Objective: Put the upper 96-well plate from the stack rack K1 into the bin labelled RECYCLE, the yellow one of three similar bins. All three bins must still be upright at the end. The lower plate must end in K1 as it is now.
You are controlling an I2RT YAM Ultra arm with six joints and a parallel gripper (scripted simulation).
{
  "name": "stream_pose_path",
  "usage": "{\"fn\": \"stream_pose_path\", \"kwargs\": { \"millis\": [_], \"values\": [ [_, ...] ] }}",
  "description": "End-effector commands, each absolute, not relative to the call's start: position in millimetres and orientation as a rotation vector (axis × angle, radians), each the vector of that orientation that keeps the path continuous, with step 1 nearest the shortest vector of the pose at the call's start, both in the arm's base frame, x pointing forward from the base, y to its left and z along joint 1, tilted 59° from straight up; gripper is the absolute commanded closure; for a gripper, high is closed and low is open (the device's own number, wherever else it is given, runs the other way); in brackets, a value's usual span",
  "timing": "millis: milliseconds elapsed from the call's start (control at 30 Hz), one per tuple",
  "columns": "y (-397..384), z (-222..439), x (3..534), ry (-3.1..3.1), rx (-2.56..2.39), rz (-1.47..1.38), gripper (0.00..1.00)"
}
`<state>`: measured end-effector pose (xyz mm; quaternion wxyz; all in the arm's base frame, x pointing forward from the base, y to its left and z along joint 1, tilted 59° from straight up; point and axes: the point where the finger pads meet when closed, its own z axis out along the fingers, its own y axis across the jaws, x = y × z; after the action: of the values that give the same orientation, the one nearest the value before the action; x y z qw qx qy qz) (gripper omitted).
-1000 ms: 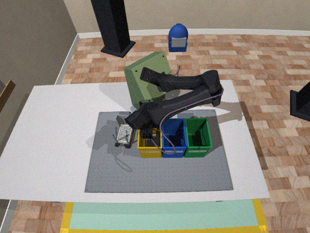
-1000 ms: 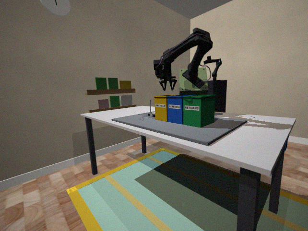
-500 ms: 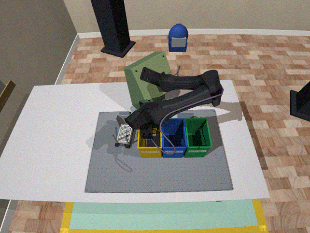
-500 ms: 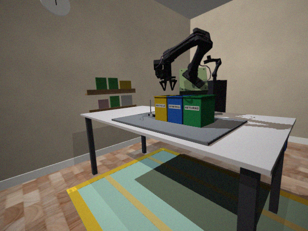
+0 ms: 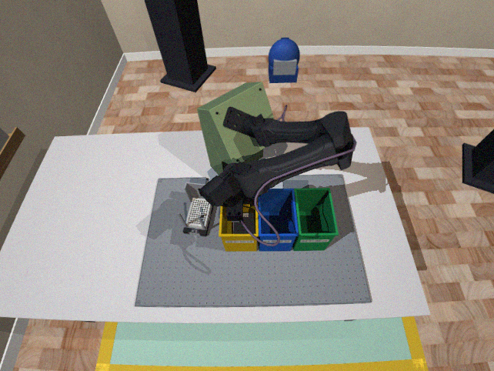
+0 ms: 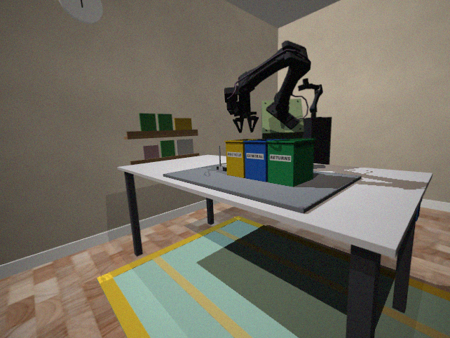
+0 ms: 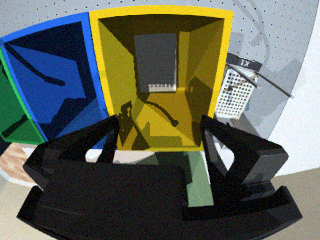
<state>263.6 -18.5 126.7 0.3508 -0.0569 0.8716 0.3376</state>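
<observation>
My gripper [image 5: 235, 213] [image 6: 245, 125] [image 7: 159, 120] is open and empty, and hangs a little above the yellow RECYCLE bin [image 5: 238, 241] [image 6: 234, 160] [image 7: 212, 75]. The bin stands upright. In the wrist view a grey 96-well plate [image 7: 156, 60] lies inside it on the bottom. The stack rack K1 [image 5: 195, 230] [image 6: 219, 160] [image 7: 244, 63] stands just left of the yellow bin. It holds one white 96-well plate [image 5: 198, 211] [image 7: 232, 95].
The blue GENERAL bin [image 5: 275, 239] [image 6: 255, 165] [image 7: 50, 75] and the green RETURNS bin [image 5: 315, 239] [image 6: 289, 163] [image 7: 10, 110] stand upright in a row right of the yellow one, on the grey mat [image 5: 255, 279] [image 6: 272, 192]. A green box [image 5: 223, 119] stands behind them at the arm's base.
</observation>
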Motion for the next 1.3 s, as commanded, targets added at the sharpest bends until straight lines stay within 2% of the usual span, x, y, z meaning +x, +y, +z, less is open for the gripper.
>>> {"fn": "stream_pose_path", "kwargs": {
  "millis": [0, 1267],
  "values": [
    [-30.7, 138.1, 270.0, 2.225, -0.139, 0.841, 0.18],
    [-106.3, 51.7, 273.7, 2.233, -0.146, 0.821, 0.18]
  ]
}}
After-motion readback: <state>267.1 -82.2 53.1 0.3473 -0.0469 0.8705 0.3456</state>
